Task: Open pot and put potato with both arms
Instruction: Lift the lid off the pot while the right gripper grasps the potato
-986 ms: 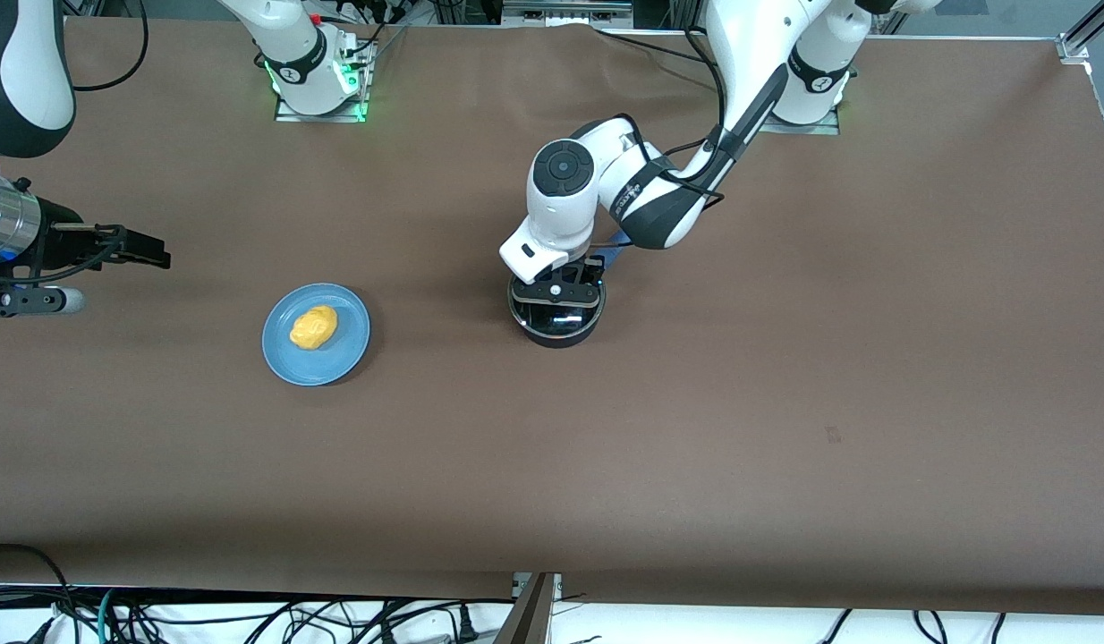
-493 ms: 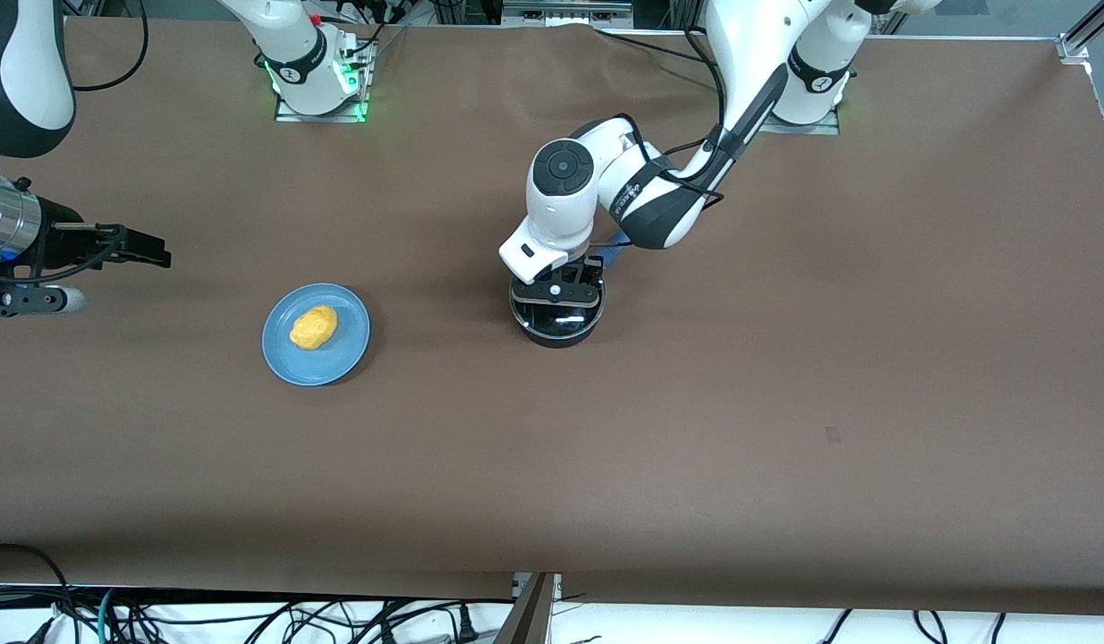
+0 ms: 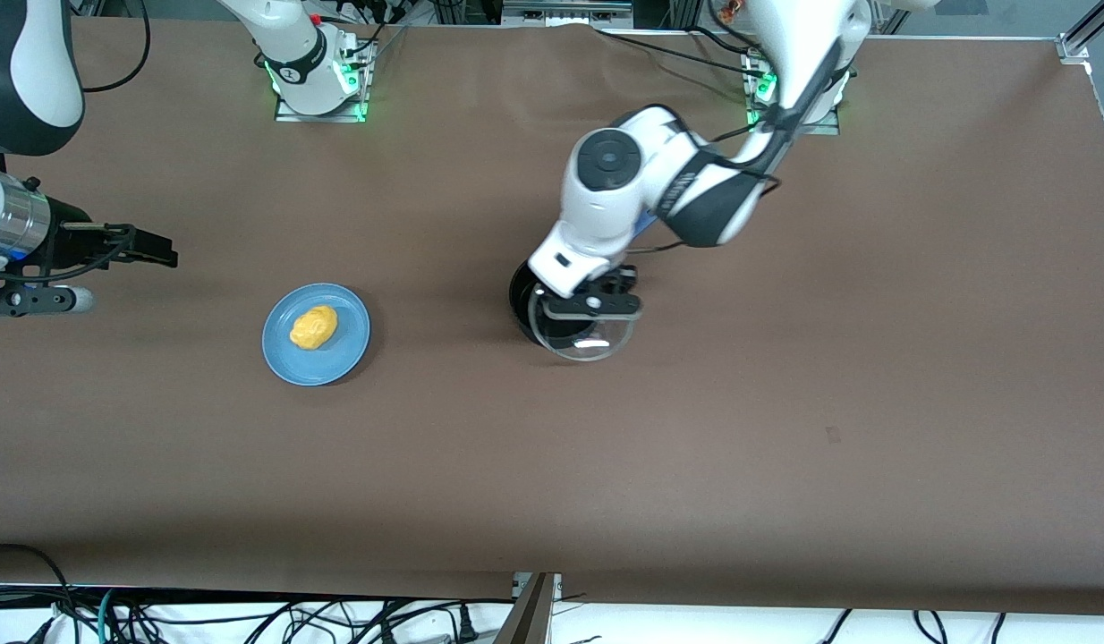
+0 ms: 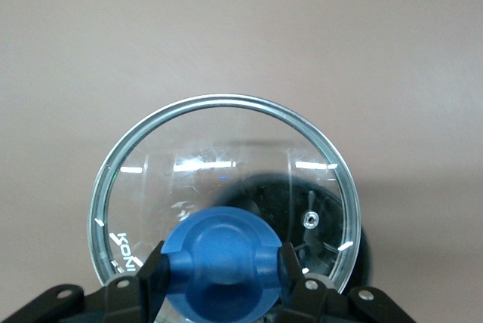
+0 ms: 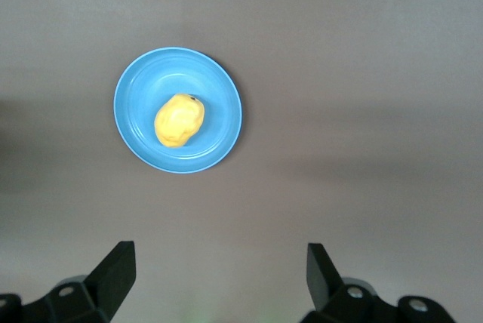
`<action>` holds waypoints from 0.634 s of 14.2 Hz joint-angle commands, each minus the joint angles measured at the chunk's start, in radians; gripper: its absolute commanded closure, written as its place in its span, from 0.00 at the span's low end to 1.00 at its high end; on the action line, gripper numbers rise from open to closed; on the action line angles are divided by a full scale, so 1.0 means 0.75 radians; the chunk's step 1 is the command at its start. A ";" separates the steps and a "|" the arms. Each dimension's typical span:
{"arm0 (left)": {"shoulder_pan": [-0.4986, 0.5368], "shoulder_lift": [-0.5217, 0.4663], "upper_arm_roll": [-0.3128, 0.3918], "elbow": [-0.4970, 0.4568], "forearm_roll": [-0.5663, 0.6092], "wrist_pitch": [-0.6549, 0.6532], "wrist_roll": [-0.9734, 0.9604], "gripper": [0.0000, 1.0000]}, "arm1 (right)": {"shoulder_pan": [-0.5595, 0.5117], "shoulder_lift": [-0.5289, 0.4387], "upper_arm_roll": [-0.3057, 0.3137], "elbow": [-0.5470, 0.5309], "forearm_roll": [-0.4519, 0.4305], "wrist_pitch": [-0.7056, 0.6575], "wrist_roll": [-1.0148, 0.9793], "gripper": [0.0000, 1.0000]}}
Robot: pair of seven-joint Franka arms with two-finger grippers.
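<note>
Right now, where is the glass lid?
The glass lid hangs by its blue knob in the left gripper, lifted partly off the pot mid-table.

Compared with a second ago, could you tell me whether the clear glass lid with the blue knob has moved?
Yes. The left gripper has lifted the lid off the black pot, toward the left arm's end.

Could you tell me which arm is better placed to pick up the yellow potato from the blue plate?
The right. Its open hand looks down at the lumpy yellow potato on the flat blue plate. The left hand is shut on the clear glass lid's blue knob, over the black pot.
</note>
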 commanded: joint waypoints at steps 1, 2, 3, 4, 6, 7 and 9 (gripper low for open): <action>0.189 -0.165 -0.001 -0.180 -0.064 0.009 0.286 0.55 | 0.087 0.007 0.002 0.011 -0.010 -0.005 0.206 0.00; 0.260 -0.204 0.015 -0.223 -0.138 0.009 0.448 0.55 | 0.116 0.029 0.002 0.011 -0.012 0.015 0.290 0.00; 0.324 -0.239 0.058 -0.268 -0.189 0.009 0.621 0.55 | 0.145 0.053 0.002 0.003 -0.012 0.062 0.352 0.00; 0.375 -0.267 0.111 -0.311 -0.238 0.009 0.809 0.55 | 0.155 0.068 0.002 -0.030 -0.012 0.123 0.413 0.00; 0.451 -0.282 0.248 -0.389 -0.330 0.007 1.186 0.55 | 0.159 0.094 0.002 -0.146 -0.006 0.289 0.554 0.00; 0.453 -0.276 0.338 -0.418 -0.349 0.007 1.331 0.56 | 0.159 0.105 0.002 -0.209 -0.008 0.387 0.650 0.00; 0.470 -0.237 0.459 -0.426 -0.353 0.013 1.522 0.57 | 0.159 0.147 0.002 -0.298 -0.008 0.547 0.769 0.00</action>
